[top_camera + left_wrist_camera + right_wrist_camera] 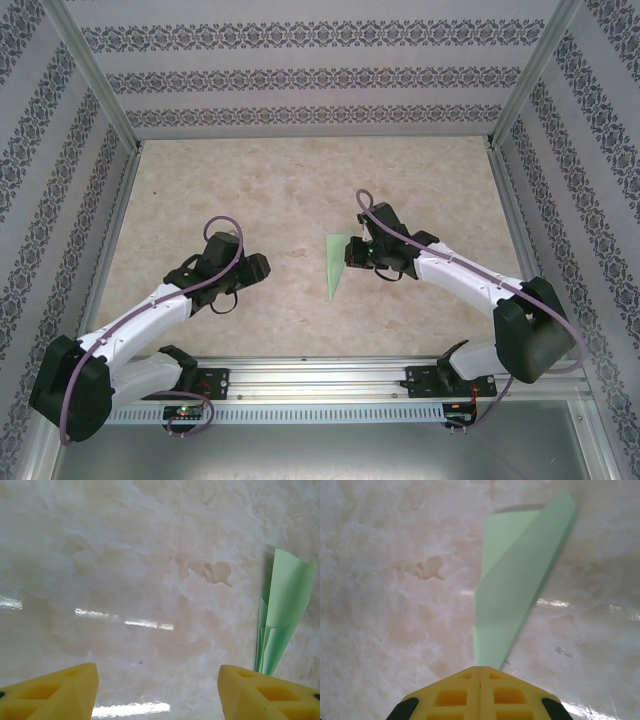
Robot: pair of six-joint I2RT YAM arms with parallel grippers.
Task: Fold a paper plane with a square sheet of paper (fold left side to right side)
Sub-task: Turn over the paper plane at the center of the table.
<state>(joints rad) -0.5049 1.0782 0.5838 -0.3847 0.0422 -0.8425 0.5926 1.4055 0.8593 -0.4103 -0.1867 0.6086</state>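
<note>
The pale mint-green paper (338, 264) is folded into a slim pointed wedge, a paper plane shape, lying mid-table between the arms. In the right wrist view the paper (515, 590) runs away from my right gripper (480, 670), whose yellow fingers are closed on nothing above it. The wide end looks raised, with a shadow beneath it. From above, the right gripper (357, 254) sits at the paper's right edge. My left gripper (252, 268) stands open to the left and apart from it. In the left wrist view the left gripper (157, 682) has nothing between its fingers, and the paper (282, 615) shows at the far right.
The marbled beige tabletop (290, 190) is walled by patterned panels (300, 70) at the back and sides. An aluminium rail (320, 372) with both arm bases runs along the near edge.
</note>
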